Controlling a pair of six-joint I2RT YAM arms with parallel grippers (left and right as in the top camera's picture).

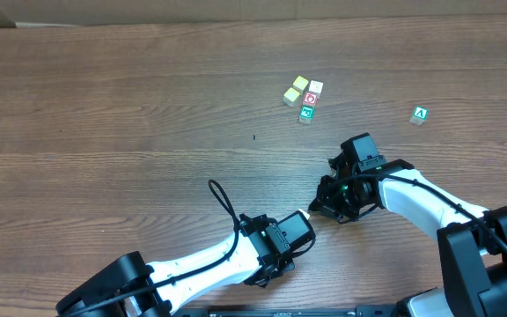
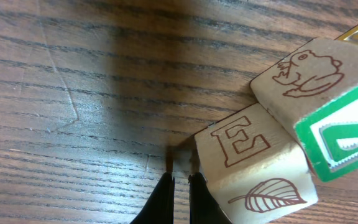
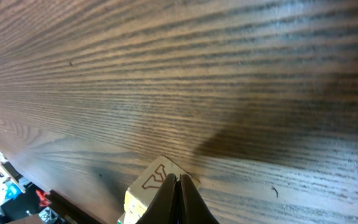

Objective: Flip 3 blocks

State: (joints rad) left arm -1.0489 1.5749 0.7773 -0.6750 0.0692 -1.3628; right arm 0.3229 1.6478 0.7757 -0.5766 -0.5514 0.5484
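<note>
left gripper (image 2: 180, 178) and right gripper (image 3: 178, 179) near each other but apart; three blocks (image 1: 311, 98) beside two yellow cubes (image 1: 300, 83).

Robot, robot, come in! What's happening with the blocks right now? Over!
Left gripper shut, empty, tips beside tan wooden E-and-leaf cube. Frog-print cube crowds it. Right gripper shut, empty, tips at tan letter-printed cube. Over.
</note>
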